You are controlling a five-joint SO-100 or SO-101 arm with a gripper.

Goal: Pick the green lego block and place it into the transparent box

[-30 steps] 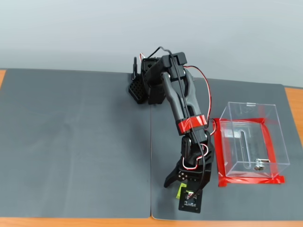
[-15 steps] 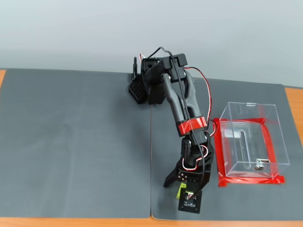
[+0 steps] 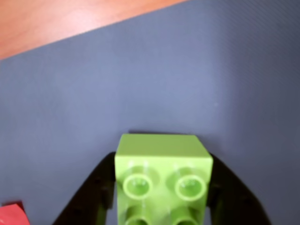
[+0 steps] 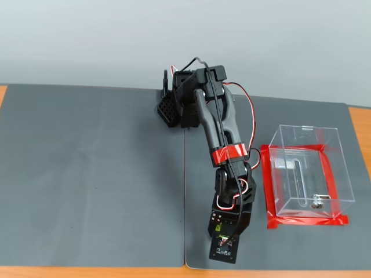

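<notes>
In the wrist view the green lego block [image 3: 161, 152] sits at the bottom centre, studs facing the camera. My gripper [image 3: 161, 161] is shut on it, one black finger [image 3: 96, 187] pressed against each side, low over the grey mat. In the fixed view the arm reaches to the mat's front edge, and the wrist camera [image 4: 225, 234] hides the gripper and the block. The transparent box [image 4: 307, 171] stands to the right of the arm on red tape [image 4: 307, 221], with a small metal piece [image 4: 317, 202] inside at the bottom. It is apart from the gripper.
Grey mats [image 4: 93, 174] cover the table, with orange wood showing at the edges [image 3: 56, 18]. The arm's base [image 4: 179, 104] stands at the back centre. A red patch [image 3: 11, 214] shows at the bottom left of the wrist view.
</notes>
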